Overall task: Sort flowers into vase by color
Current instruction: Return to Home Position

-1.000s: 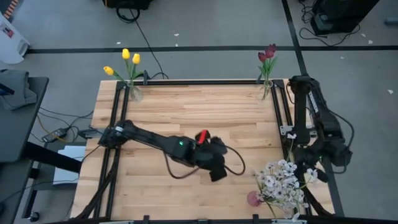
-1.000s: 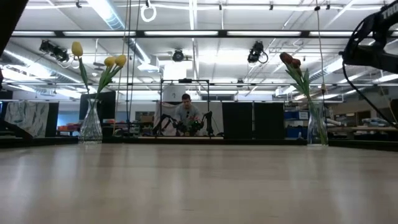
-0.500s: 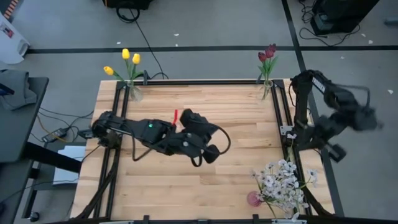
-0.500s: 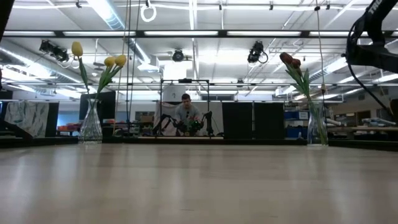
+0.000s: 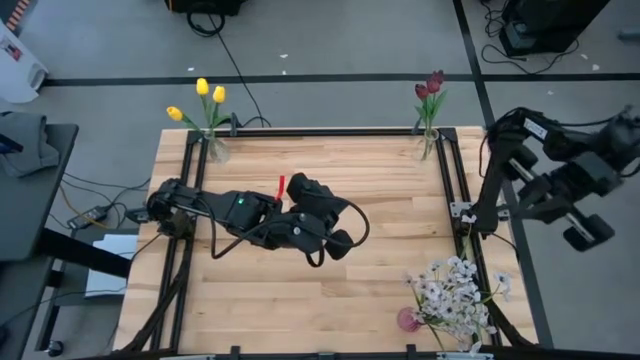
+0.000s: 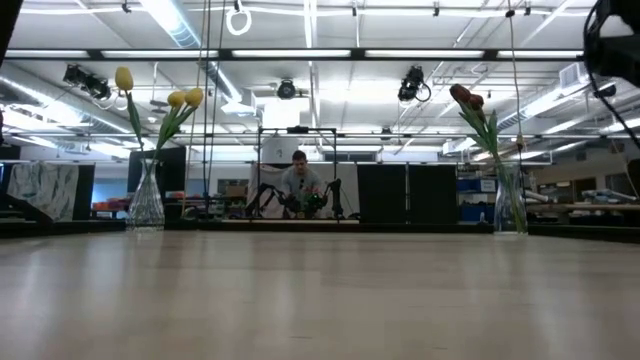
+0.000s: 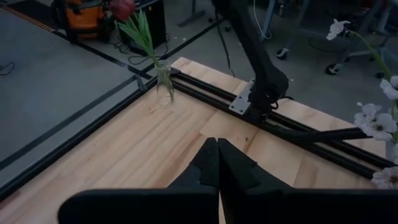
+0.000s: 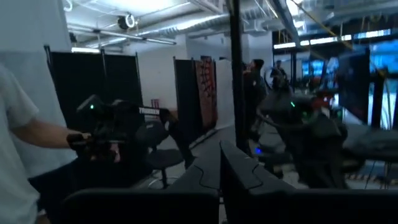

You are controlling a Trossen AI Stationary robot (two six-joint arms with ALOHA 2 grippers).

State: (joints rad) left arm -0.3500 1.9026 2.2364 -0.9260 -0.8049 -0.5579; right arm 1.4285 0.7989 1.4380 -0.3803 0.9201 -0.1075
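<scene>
Surface (image 5: 300,300): pale wood, laid in long jointed strips with a smooth finish. It is framed by black metal rails (image 5: 330,131).

At the far left corner, three yellow tulips (image 5: 203,87) are recorded, with smooth cupped heads on long green stems. They are stood in a clear wide-footed glass vase (image 5: 217,150).

At the far right corner, the dark red tulips (image 5: 434,80) are stood in a clear straight glass vase (image 5: 428,146). This one is narrower in the low view.

Near the right rail on the near side, the whitish blossoms (image 5: 450,290) are gathered beside a round pink bloom (image 5: 407,320). They form a loose, frothy spray of small flat flowers, spread up and toward the rail.

The left arm is raised over the middle of the surface. The left gripper (image 7: 217,142) is pointed toward the red-tulip corner. Its matte dark, wedge-shaped jaws are pressed tip to tip and carry nothing.

The right arm is held raised beyond the right rail, off the wood. The right gripper (image 8: 219,149) is aimed into the room. Its jaws are likewise closed against each other, with no stem between them.

A seated person (image 6: 298,180) is noted past the far edge in the low view. A pale short sleeve (image 8: 15,118) is noted at the margin of the right wrist view.
</scene>
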